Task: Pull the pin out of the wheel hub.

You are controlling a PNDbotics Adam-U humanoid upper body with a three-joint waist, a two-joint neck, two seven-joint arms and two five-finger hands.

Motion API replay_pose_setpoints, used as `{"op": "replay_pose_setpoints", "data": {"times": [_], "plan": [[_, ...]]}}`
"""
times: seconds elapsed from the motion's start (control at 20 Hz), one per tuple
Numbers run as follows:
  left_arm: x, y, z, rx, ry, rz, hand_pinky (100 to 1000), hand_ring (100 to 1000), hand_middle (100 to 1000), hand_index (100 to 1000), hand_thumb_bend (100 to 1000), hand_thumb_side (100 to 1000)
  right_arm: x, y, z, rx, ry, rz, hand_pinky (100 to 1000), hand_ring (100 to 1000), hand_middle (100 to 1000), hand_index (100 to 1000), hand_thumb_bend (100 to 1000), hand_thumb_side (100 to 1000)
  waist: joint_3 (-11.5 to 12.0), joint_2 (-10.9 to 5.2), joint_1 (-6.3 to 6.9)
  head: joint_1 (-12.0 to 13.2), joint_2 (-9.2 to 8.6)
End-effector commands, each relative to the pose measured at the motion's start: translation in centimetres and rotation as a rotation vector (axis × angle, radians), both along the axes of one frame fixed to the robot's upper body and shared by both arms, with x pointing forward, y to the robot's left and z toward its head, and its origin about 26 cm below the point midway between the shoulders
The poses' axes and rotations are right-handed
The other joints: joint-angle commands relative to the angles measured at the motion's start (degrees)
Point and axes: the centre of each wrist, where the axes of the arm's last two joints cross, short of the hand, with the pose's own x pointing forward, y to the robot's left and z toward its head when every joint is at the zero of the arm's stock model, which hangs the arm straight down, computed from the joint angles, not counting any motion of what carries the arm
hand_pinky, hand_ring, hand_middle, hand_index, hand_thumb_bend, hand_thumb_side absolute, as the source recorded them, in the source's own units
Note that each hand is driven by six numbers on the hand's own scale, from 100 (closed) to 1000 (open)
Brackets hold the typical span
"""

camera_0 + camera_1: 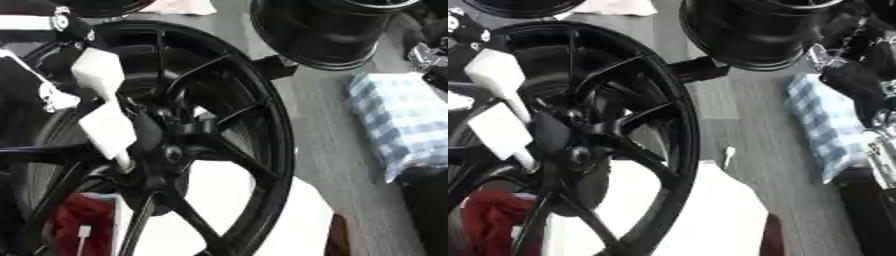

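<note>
Reaching in from the upper left, the robot's left hand (105,117) — black with white and silver parts — comes down at two white block-headed pegs at the centre of the glossy black spoked wheel hub (175,150). One white peg (122,161) sits against the hub beside a small round bore, but whether the fingers are pinched on anything cannot be told, since the black parts run together there. The pin itself cannot be made out; only the dark, shiny hub centre shows where the peg ends.

The wheel stands on edge and tilted, its thin smooth spokes fanning from the hub out to a broad curved rim (276,130). Through the spokes show a white smooth surface (219,200) and a crumpled red cloth (74,220).

A second black wheel barrel (324,30) lies just beyond the rim's upper right. On the grey wood-grain floor (324,145) to the right lies a soft blue-and-white checked cloth (398,120). At the right edge, the robot's right hand (859,75) — black and silver — shows; its fingers cannot be judged
</note>
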Motion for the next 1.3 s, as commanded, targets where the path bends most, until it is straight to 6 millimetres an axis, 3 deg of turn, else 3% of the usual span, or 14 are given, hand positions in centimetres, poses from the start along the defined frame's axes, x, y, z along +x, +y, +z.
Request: {"op": "replay_pose_setpoints", "data": {"times": [0.05, 0.3, 0.5, 0.85, 1.1, 1.3], "plan": [[-1.3, 1.4, 3.3, -0.099, -0.094, 0.025, 760, 371, 144, 379, 100, 169, -0.4, -0.2, 0.9, -0.022, -0.029, -0.013, 617, 574, 438, 530, 307, 100, 0.0, -1.51, 0.26, -0.2, 0.06], [-2.4, 3.6, 5.9, -0.231, -0.159, 0.06, 767, 362, 132, 377, 100, 196, -0.5, -0.5, 0.8, -0.024, -0.029, -0.03, 618, 574, 438, 530, 314, 100, 0.6, -2.17, 0.42, -1.0, 0.47], [-3.2, 6.7, 8.0, -0.356, -0.212, 0.127, 774, 354, 123, 375, 100, 238, -0.7, -0.8, 0.6, -0.029, -0.024, -0.046, 618, 574, 438, 530, 321, 100, 1.7, -2.93, 0.51, -2.3, 1.22], [-3.7, 16.4, 9.0, -0.555, -0.231, 0.414, 797, 374, 136, 393, 100, 355, -1.2, -1.8, 0.1, -0.031, -0.028, -0.113, 619, 574, 438, 530, 345, 100, 5.3, -4.25, 0.36, -6.1, 2.28], [-5.5, 24.1, 8.7, -0.68, -0.27, 0.628, 801, 374, 133, 387, 100, 360, -1.4, -2.2, 0.1, -0.026, -0.047, -0.138, 619, 573, 439, 531, 361, 100, 6.6, -4.82, -0.18, -8.3, 2.17], [-6.7, 28.2, 7.5, -0.78, -0.312, 0.698, 800, 373, 132, 386, 100, 348, -1.3, -2.1, 0.3, -0.023, -0.058, -0.135, 619, 573, 439, 531, 367, 100, 6.7, -4.96, -0.54, -8.7, 1.58]]}}
